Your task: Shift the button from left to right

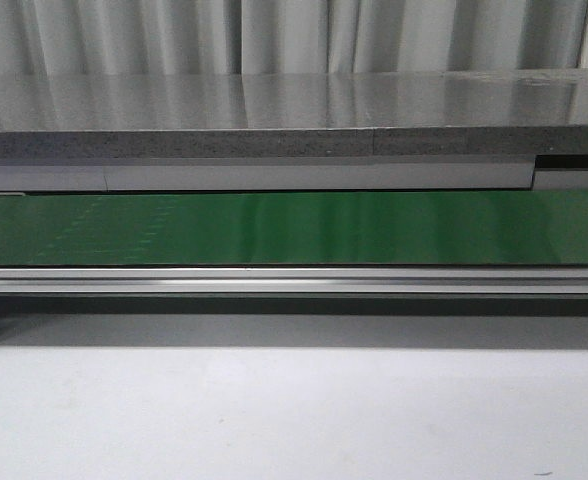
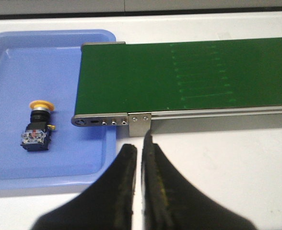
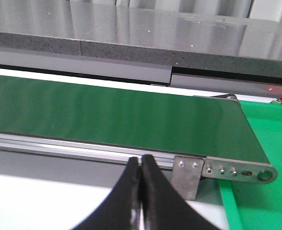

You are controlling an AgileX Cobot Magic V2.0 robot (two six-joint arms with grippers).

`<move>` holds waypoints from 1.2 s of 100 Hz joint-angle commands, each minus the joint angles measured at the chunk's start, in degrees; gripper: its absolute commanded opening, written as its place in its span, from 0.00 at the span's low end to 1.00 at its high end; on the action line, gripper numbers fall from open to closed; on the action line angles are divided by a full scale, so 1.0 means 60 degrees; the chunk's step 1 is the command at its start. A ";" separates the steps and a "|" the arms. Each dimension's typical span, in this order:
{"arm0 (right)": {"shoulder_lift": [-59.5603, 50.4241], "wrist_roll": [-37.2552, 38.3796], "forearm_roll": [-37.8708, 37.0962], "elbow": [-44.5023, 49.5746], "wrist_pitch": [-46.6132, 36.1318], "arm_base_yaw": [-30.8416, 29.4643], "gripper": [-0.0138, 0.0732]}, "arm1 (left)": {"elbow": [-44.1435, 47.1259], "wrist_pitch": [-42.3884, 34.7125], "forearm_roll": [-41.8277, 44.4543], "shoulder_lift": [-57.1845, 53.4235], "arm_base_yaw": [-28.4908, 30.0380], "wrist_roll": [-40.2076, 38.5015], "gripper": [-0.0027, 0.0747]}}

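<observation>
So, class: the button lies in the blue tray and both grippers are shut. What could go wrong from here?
1. The button lies on its side, so a grasp may slip off its round cap.
2. The left gripper is shut; it must open first or it may just shove the button.
3. The blue tray tucks under the belt; lifting could clip it.

my left end effector (image 2: 140, 153) is two matte black fingers, broad at the base and tapering to narrow tips, with faint yellowish scuffing along the inner edges. my right end effector (image 3: 140, 165) has the same black, tapered, smooth-sided fingers.
</observation>
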 commanded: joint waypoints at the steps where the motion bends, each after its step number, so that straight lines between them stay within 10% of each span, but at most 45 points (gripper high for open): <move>1: -0.0158 -0.0026 -0.0047 0.0007 -0.0747 0.0008 0.08 | -0.0408 -0.0404 -0.0335 0.0523 -0.0029 -0.0088 0.04; 48: -0.0158 -0.0026 -0.0047 0.0007 -0.0747 0.0008 0.08 | -0.0389 -0.0351 -0.0332 0.1181 -0.0029 -0.0088 0.06; 60: -0.0158 -0.0026 -0.0047 0.0007 -0.0747 0.0008 0.08 | -0.0389 -0.0329 -0.0395 0.1181 -0.0029 -0.0088 0.22; 84: -0.0158 -0.0026 -0.0047 0.0007 -0.0747 0.0008 0.08 | -0.0389 -0.0210 -0.0395 0.1181 -0.0029 -0.0088 0.90; 120: -0.0158 -0.0026 -0.0047 0.0007 -0.0747 0.0008 0.08 | -0.0389 -0.0569 -0.0515 0.1181 -0.0029 -0.0088 0.89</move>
